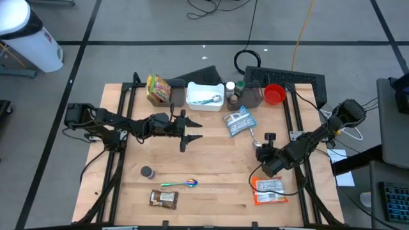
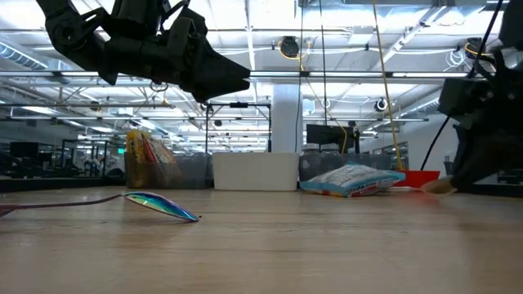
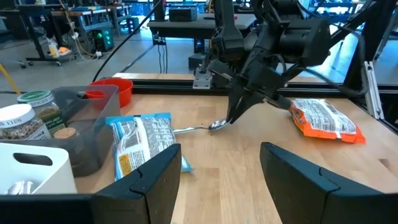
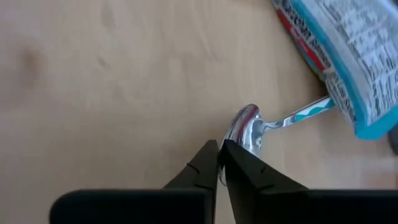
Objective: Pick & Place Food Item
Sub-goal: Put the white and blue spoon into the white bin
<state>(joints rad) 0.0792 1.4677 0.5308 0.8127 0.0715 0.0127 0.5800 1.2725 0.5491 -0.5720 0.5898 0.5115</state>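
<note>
A metal spoon [image 4: 292, 114] with a teal patterned handle lies on the wooden table, its handle end under a blue-and-white food bag [image 1: 238, 121]. My right gripper [image 4: 220, 149] slants down at the spoon's bowl and is shut there; it also shows in the left wrist view [image 3: 231, 118]. An orange food bag [image 1: 268, 190] lies flat near the front right. My left gripper [image 1: 199, 130] hangs open above the table's middle left, holding nothing. My right gripper has its shut fingertips [image 4: 231, 155] on the near rim of the spoon's bowl [image 4: 244, 127], pinching the rim at its free ends. It comes slanting down from the table's right side. The spoon lies on the table, handle end under the bag.
At the back stand a white bin [image 1: 204, 96], a yellow bag [image 1: 158, 89], jars, a clear tub and a red bowl [image 1: 275, 94]. Near the front left lie an iridescent spoon [image 1: 182, 184], a brown bar [image 1: 163, 199] and a small grey cap [image 1: 147, 171].
</note>
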